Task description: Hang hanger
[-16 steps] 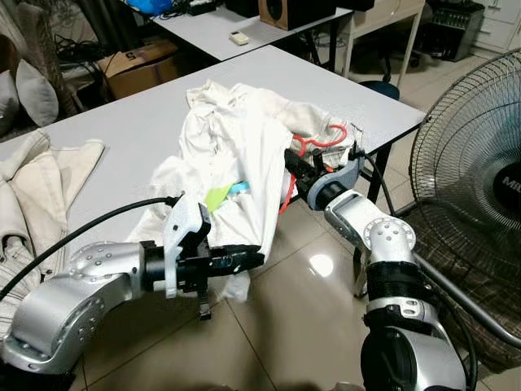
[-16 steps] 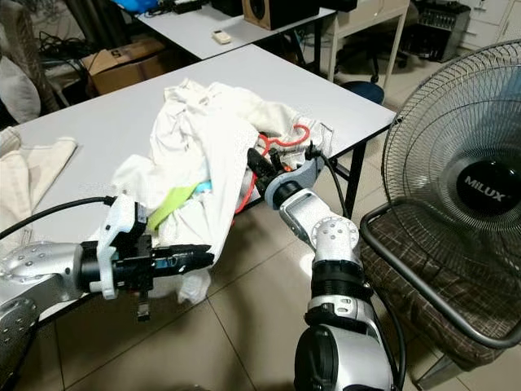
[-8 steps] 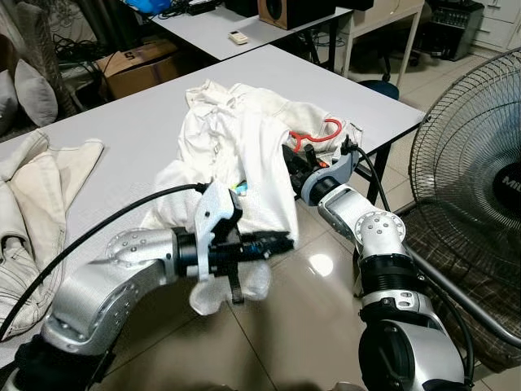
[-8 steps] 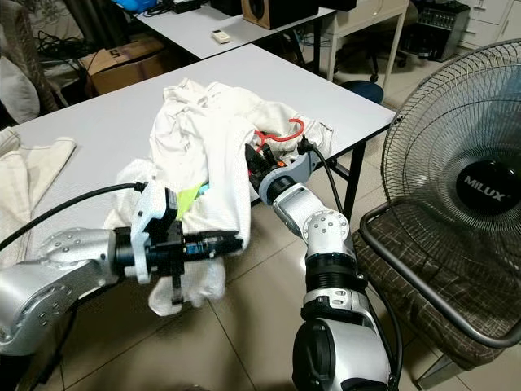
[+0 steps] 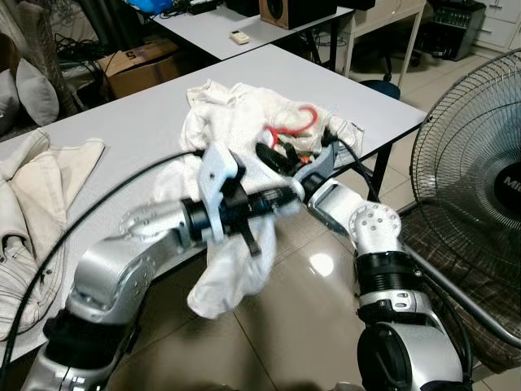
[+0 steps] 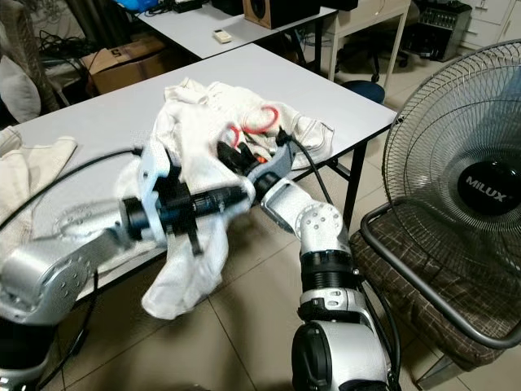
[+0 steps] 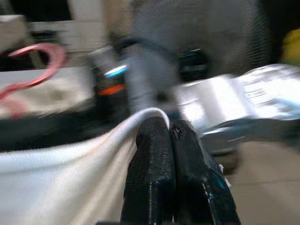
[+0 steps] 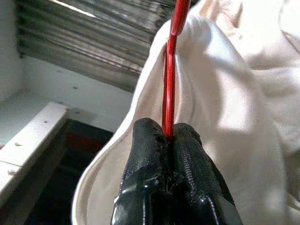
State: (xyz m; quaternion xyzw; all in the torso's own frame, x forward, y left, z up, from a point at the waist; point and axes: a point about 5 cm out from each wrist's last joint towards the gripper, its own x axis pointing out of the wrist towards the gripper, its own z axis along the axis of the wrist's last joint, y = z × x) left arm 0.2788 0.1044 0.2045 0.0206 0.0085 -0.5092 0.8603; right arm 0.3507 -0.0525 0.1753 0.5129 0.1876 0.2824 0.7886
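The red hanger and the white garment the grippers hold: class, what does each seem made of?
Red hanger: probably plastic or coated wire, a thin, smooth, glossy rod. White garment: soft woven cloth, likely cotton; matte, creased, hanging limp off the table edge.

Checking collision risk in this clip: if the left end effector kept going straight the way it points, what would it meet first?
Probably the right arm. The left end effector, shut on the white garment, points right at it from close by, as the blurred left wrist view also suggests; depth is uncertain.

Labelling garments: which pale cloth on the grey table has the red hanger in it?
The white crumpled shirt at the table's middle, red plastic hanger poking out; the beige striped garment at the robot's left has none.
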